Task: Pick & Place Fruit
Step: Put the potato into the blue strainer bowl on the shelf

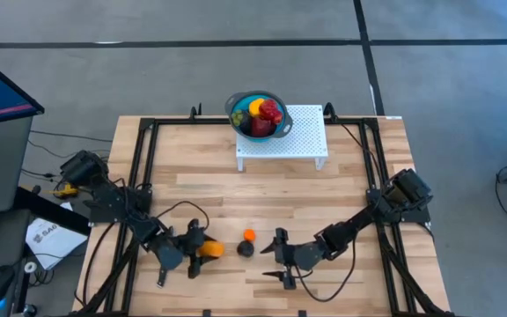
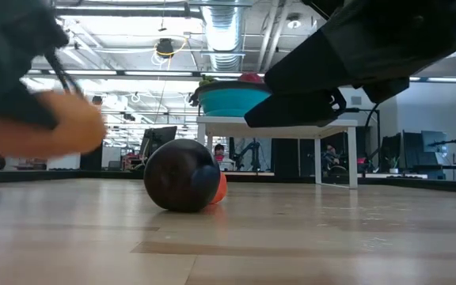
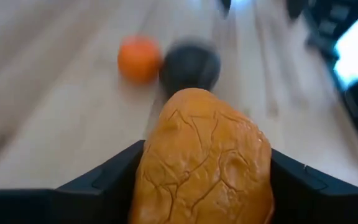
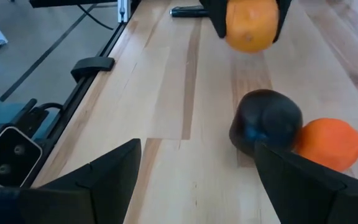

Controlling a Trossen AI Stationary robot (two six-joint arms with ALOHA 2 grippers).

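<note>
Left gripper (image 3: 201,180) fingers (image 3: 104,177) flank a wrinkled, lumpy yellow-orange fruit (image 3: 204,155).

floor (image 1: 236,22): grey | ceiling (image 2: 212,24): exposed ducts, lights | table (image 1: 236,189): wood

Two fruits (image 1: 247,243) touching, between grippers; bowl (image 1: 258,115) on stand (image 1: 282,136).

Overhead camera looks straight down; table-level camera faces the room; both wrist cameras closely share the near-black fruit (image 3: 189,65).
</note>
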